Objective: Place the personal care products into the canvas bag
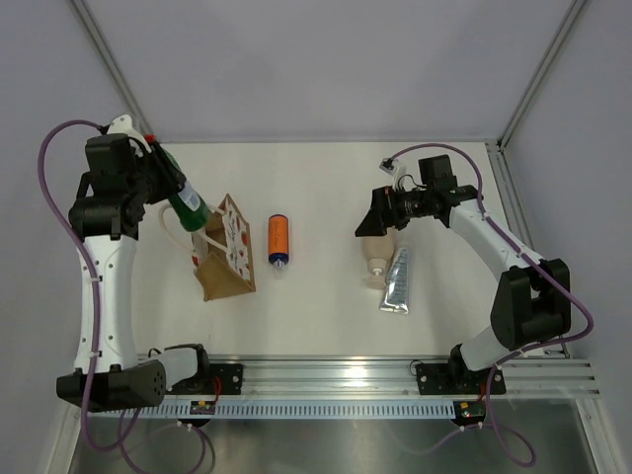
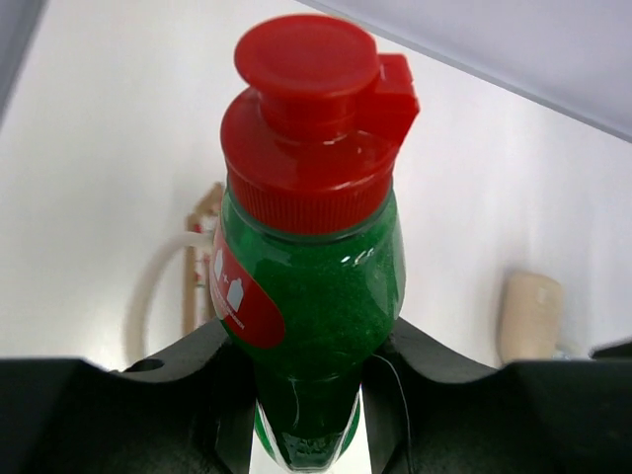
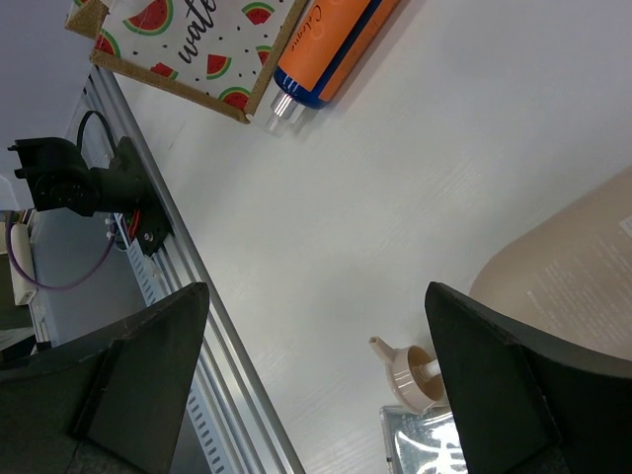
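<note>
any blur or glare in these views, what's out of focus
Left wrist: green bottle sharp, bag and beige bottle behind it blurred. Top external: even light, glare on the metal rail. Right wrist: orange bottle crisp, near fingers dark.

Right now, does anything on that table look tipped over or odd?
The canvas bag stands upright, printed panel facing sideways. The left gripper holds the green bottle beside it. Nothing looks spilled.
</note>
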